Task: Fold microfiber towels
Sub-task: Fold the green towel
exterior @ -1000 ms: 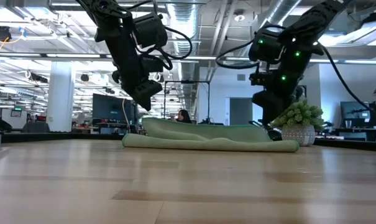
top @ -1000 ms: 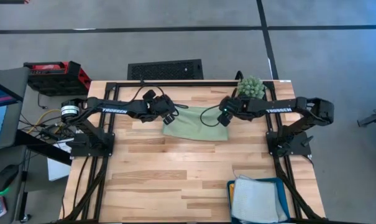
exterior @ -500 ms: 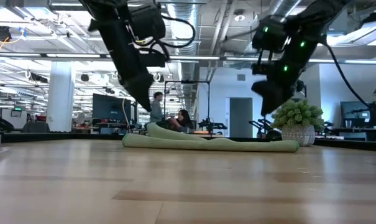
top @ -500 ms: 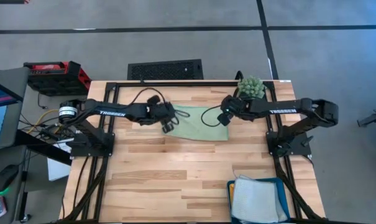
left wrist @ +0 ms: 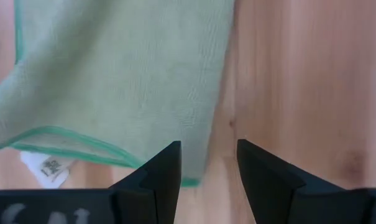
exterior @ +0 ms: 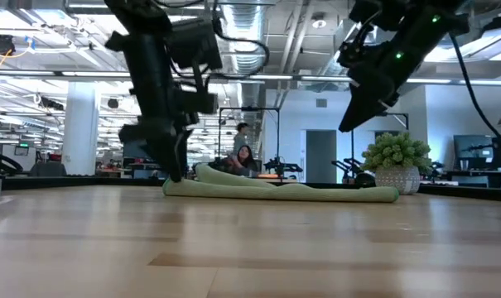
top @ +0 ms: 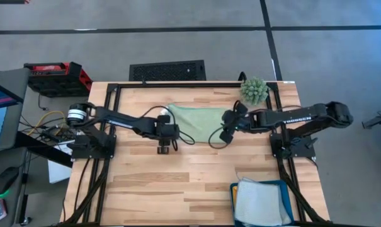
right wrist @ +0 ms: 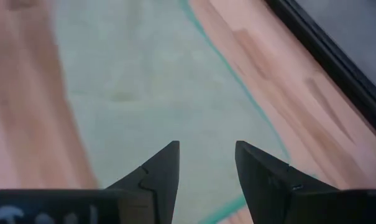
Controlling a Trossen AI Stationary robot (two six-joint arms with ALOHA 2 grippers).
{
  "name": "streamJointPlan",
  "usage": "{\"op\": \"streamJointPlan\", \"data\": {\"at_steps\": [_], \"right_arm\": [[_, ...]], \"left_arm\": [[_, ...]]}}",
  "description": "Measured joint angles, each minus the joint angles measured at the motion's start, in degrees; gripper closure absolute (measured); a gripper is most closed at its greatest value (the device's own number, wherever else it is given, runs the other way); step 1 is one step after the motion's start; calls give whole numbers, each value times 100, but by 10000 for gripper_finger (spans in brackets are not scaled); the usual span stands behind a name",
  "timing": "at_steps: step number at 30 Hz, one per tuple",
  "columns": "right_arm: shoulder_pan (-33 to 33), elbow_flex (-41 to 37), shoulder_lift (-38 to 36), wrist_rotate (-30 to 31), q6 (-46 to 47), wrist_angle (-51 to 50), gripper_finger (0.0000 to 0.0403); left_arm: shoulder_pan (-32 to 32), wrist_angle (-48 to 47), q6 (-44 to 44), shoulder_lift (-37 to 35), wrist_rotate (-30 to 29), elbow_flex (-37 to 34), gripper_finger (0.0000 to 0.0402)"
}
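A light green towel (top: 196,116) with a darker green hem lies folded on the wooden table, toward its far middle. It also shows in the low view (exterior: 283,191). My left gripper (top: 164,147) is open, pointing down, low over the towel's near left corner (left wrist: 194,177). My right gripper (top: 223,134) is open above the towel's near right part (right wrist: 144,93), higher up in the low view (exterior: 349,124). Pale folded towels (top: 261,200) lie in a teal tray at the near right. An orange edge shows beside them.
The spiky green ball plant (top: 254,90) stands at the far right corner, close behind my right arm. The teal tray (top: 233,189) sits at the near right edge. Bare wood (top: 171,183) lies between the towel and the near edge. A white label (left wrist: 50,167) sticks out under the towel.
Both grippers have left the towel's far edge and gone toward the near edge. My left gripper has turned to point down and has sunk to the towel's near left corner. My right gripper has risen. The towel's raised upper layer has settled flatter.
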Motion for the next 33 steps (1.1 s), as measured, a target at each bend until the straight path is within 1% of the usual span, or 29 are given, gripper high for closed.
{"op": "streamJointPlan", "data": {"at_steps": [3,6,14,18,24,29,33], "right_arm": [[243,0,0,-1,36,49,222],[432,0,0,1,42,49,222],[642,0,0,3,46,173,227],[645,0,0,1,45,188,226],[642,7,-124,0,43,86,227],[645,6,-560,1,80,-259,226],[643,4,-939,1,185,-407,225]], "left_arm": [[7,121,37,245,-417,2,253],[7,73,42,429,-662,2,253],[3,43,-21,544,-560,24,258],[3,-97,-159,541,-489,22,295],[10,-361,-161,544,-483,89,388],[18,-748,-100,529,-565,621,395],[18,-748,304,520,-629,1150,399]]}}
